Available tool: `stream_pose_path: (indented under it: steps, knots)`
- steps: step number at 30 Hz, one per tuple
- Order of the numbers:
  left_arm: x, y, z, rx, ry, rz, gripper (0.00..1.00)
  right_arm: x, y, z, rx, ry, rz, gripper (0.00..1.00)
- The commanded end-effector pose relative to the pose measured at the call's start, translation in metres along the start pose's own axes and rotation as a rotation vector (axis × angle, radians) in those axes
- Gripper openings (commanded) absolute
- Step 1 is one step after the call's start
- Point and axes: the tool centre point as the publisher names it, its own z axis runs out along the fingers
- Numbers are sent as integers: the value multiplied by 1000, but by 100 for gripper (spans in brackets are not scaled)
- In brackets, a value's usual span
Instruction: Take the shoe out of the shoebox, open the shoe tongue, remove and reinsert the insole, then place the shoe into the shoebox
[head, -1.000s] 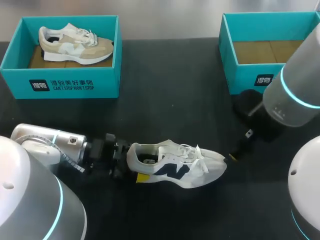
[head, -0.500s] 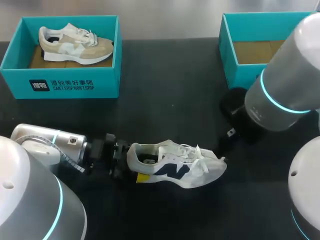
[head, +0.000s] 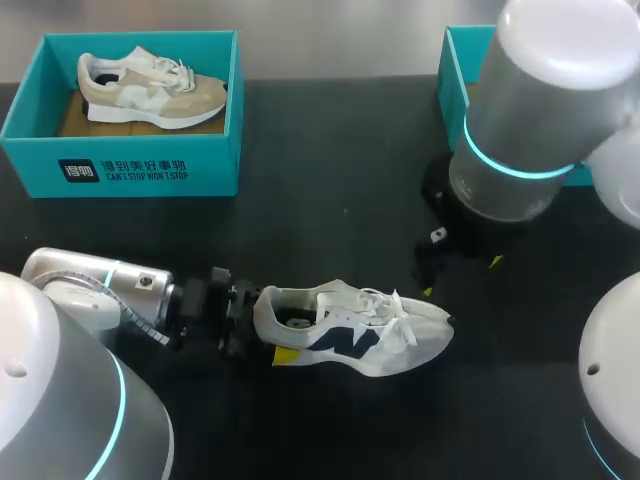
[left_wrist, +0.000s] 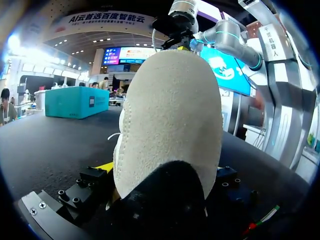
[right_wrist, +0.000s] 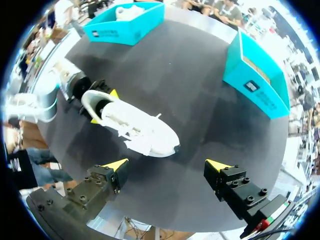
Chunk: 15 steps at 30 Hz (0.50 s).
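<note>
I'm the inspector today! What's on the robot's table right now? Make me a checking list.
Surface: black table, flat.
Job's things: white shoe out on the table; right shoebox looks empty.
Clutter: beige shoe sits inside the left shoebox; nothing else seen.
Grippers: left gripper shut on the white shoe's heel; right gripper open, above the table near the toe.
Cables: nothing seen on the table.
Surroundings: nothing seen reaching over the table.

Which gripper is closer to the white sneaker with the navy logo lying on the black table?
Left. The left gripper is clamped on the heel of the white sneaker. The right gripper hangs open above the toe end, not touching it.
</note>
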Motion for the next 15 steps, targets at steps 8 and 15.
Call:
stream_pose_path:
  steps: [8, 15]
  knots:
    - [-1, 1, 2, -3, 4, 0, 0, 3, 24, 6, 84, -11, -15, 100]
    - [-1, 1, 2, -3, 4, 0, 0, 3, 22, 11, 121, 36, -129, 100]
